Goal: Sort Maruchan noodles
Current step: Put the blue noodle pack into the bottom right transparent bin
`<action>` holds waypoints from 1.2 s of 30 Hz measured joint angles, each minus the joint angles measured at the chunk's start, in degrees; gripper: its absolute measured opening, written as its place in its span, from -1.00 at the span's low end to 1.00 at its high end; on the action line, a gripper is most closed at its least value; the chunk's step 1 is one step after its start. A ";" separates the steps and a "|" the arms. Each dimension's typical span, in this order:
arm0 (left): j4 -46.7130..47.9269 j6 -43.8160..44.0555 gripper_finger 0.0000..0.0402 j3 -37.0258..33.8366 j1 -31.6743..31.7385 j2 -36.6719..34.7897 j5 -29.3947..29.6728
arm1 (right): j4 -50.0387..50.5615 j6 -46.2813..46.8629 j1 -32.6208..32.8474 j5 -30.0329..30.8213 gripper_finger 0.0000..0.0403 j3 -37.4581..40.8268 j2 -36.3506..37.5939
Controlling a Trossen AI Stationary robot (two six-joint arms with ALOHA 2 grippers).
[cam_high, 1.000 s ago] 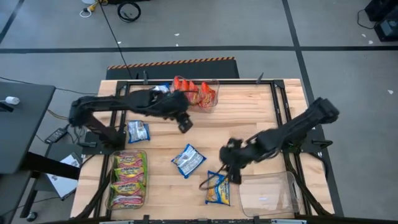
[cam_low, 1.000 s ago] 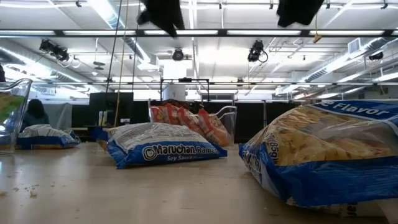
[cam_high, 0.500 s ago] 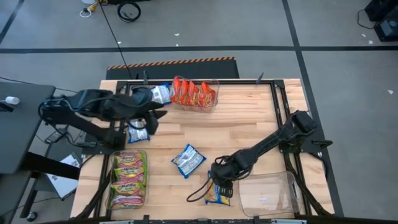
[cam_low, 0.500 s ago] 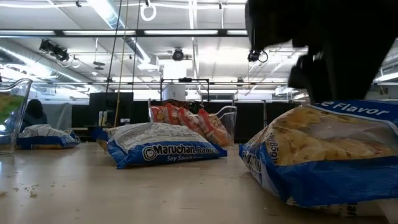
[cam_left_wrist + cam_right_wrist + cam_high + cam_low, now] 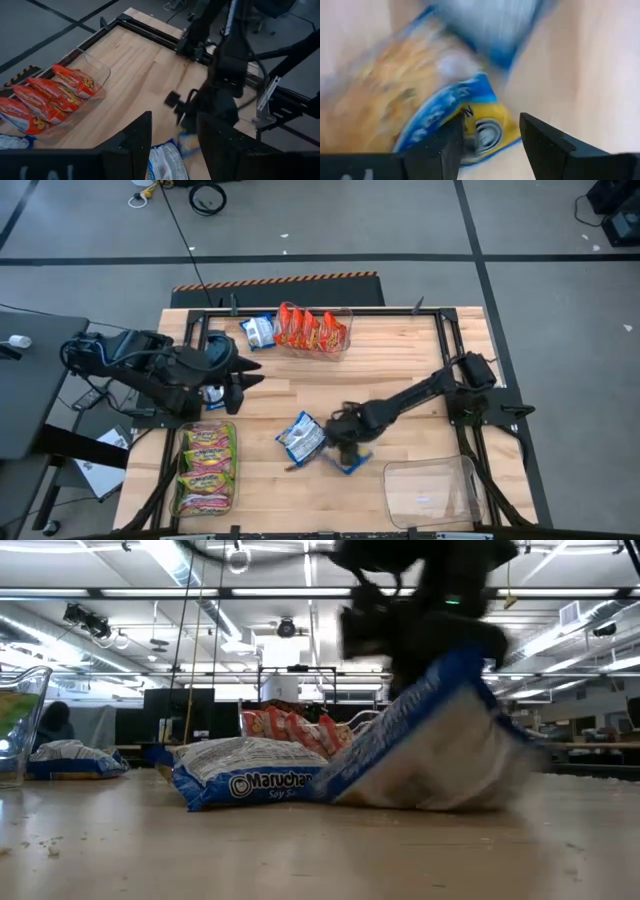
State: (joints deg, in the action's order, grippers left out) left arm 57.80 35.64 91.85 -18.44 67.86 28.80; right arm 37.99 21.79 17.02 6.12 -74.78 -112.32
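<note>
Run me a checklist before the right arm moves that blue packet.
1. Right gripper at the tilted blue packet: ok.
2. Secure hold on it: cannot tell.
3. Packet free of the neighbouring packet: cannot tell.
4. Clear bin has room: ok.
5. Left gripper away at the table's left side, jaws open: ok.

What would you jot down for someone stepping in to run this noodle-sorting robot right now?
Left fingers: open, empty, over the table's left side.
Right fingers: open, astride a blue packet tipped up on edge mid-table.
Done: red packets in the back bin, green packets in the front-left bin.
Left to do: four blue ones loose: the tipped one, its neighbour, one by the left arm, one beside the red bin.
The front-right bin is empty, seemingly for them.
</note>
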 joint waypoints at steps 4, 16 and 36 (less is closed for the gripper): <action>-0.02 0.19 -0.20 0.00 -0.21 0.00 0.12 | -18.83 -9.65 -1.90 -2.97 -0.02 0.00 0.64; 3.28 0.78 -0.20 -0.02 -0.10 0.00 0.26 | -19.00 5.04 2.54 -16.89 -0.02 -0.04 3.90; -6.11 -1.18 -0.20 -16.37 5.11 4.02 -12.55 | 17.70 22.97 1.61 5.87 -0.02 -0.02 12.11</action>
State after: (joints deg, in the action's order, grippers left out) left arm 51.70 34.45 75.48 -13.32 71.88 16.24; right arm 55.69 44.76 18.63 11.99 -74.81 -100.20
